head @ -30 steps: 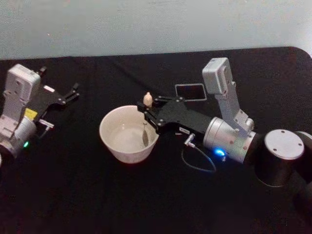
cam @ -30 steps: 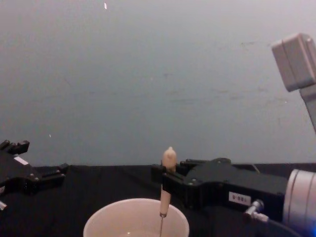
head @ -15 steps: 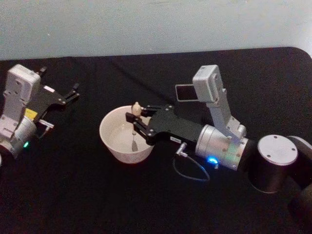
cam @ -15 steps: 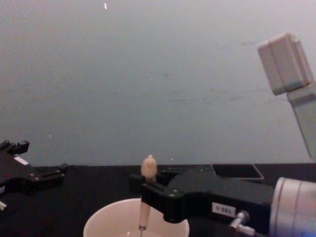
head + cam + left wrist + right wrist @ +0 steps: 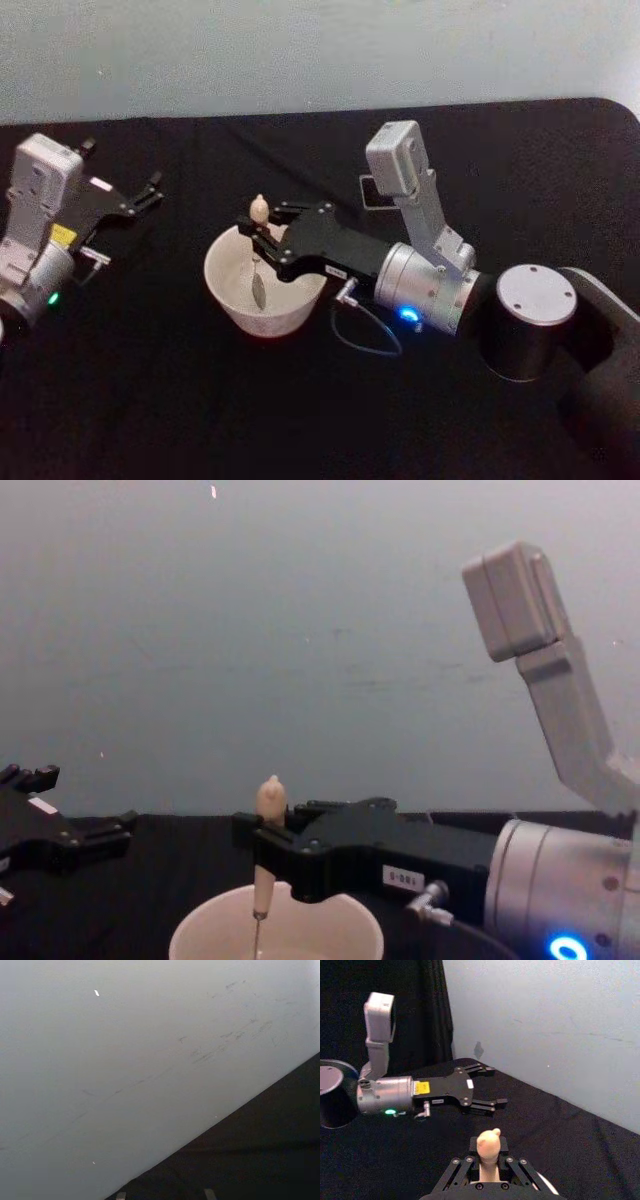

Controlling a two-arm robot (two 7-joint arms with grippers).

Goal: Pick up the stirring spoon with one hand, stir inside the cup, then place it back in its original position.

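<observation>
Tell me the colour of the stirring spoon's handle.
The slender spoon's rounded handle is cream-beige; clearest in the right wrist view.

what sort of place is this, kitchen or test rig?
Likely a lab test rig: a black-draped table, a bare pale wall behind, and a cup with the right gripper holding the stirring spoon in it. The left gripper sits parked at the left.
</observation>
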